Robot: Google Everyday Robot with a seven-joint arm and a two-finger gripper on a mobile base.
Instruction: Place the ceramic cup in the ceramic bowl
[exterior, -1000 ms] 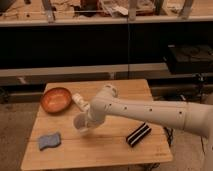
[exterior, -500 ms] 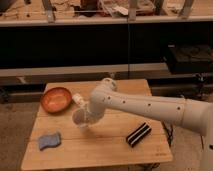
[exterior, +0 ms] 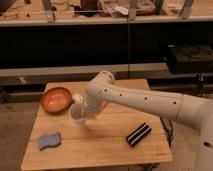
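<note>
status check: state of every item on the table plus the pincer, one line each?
ceramic cup: tilted, held at the pincer, just right of the bowl, not in it.
ceramic bowl: upright, empty, far-left area of the wooden table.
pincer: shut on the cup, beside the bowl's right rim.
blue sponge: lying flat, near-left area, untouched.
black striped bar: lying flat, near-right area, untouched.

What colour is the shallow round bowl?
Orange-brown glazed bowl, left of the gripper holding the pale cup; camera view.
</note>
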